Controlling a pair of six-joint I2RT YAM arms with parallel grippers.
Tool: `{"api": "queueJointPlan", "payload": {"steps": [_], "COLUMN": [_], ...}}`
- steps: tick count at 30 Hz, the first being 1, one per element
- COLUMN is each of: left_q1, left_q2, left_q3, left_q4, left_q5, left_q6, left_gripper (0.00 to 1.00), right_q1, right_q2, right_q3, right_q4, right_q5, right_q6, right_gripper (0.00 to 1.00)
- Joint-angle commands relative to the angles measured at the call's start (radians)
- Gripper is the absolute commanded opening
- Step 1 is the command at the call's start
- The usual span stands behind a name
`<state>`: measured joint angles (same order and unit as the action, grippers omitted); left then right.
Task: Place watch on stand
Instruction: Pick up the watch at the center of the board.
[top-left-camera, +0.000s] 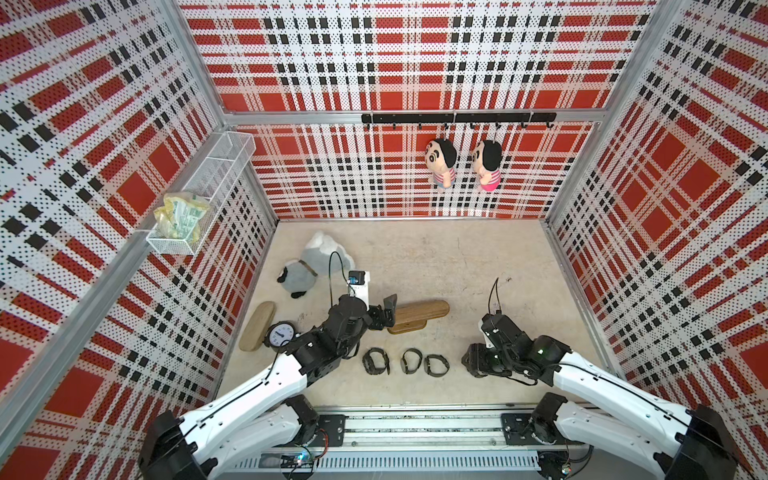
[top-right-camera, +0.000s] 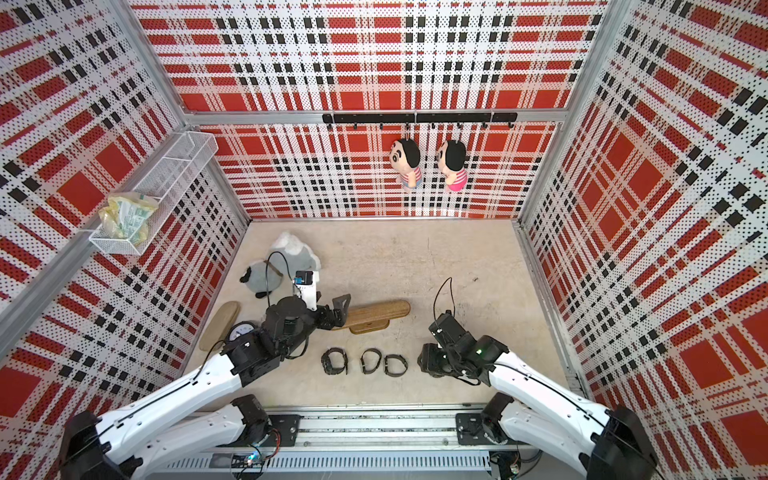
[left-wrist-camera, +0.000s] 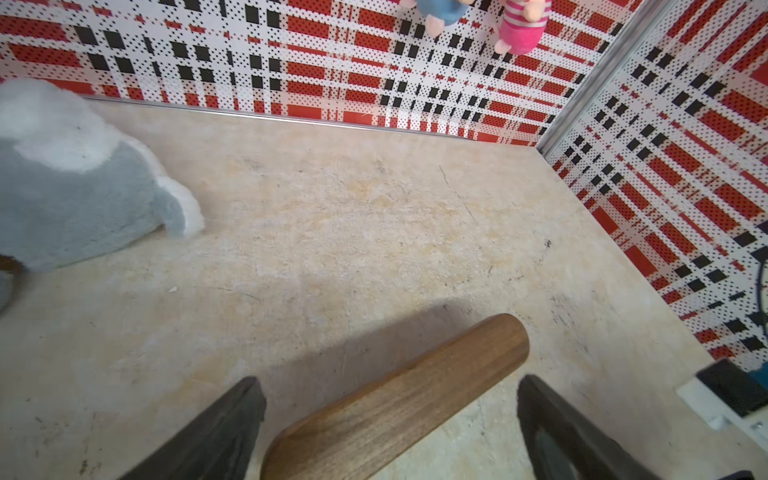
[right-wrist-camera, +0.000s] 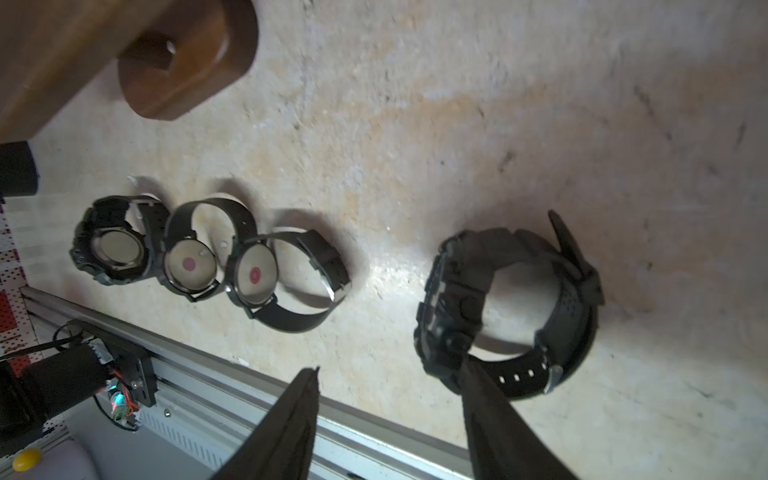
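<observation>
Brown wood, the stand (top-left-camera: 428, 309) stood mid-counter (top-left-camera: 415, 257), its long bar level on the smaller base. The left hand (left-wrist-camera: 386, 378) was open, a finger (left-wrist-camera: 232, 415) on either side of the bar's rounded end, with a gap showing on each side. The watch (right-wrist-camera: 511, 307) lay on its side on the counter, well apart from the stand, strap closed in a loop. The right hand (right-wrist-camera: 390, 363) was down at it with jaws apart, one finger (right-wrist-camera: 486, 411) above the watch's case, the other clear of it. Three other watches (right-wrist-camera: 189, 264) lay in a close row near the stand's base.
</observation>
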<state>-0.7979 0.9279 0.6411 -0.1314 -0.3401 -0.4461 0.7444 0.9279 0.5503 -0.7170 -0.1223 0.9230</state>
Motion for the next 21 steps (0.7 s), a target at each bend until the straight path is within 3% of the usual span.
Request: {"api": "queueJointPlan", "payload": {"steps": [1,21], "left_q1": [-0.031,-0.099], "left_q2": [0.017,0.077], "left_q3": [0.022,0.017], "left_q4": [-0.017,-0.002], "left_q5": [-0.009,-0.028], "left_q6": [-0.026,-0.029], "left_gripper": [0.98,0.98], "right_q1": [0.008,0.007], "right_q2": [0.008,0.138], "right_q3": [0.002,0.017], "right_q4": [-0.025,0.017], "right_q5": [0.046,0.156], "right_q6": [0.094,0.103], "right_gripper": [0.51,0.43]}}
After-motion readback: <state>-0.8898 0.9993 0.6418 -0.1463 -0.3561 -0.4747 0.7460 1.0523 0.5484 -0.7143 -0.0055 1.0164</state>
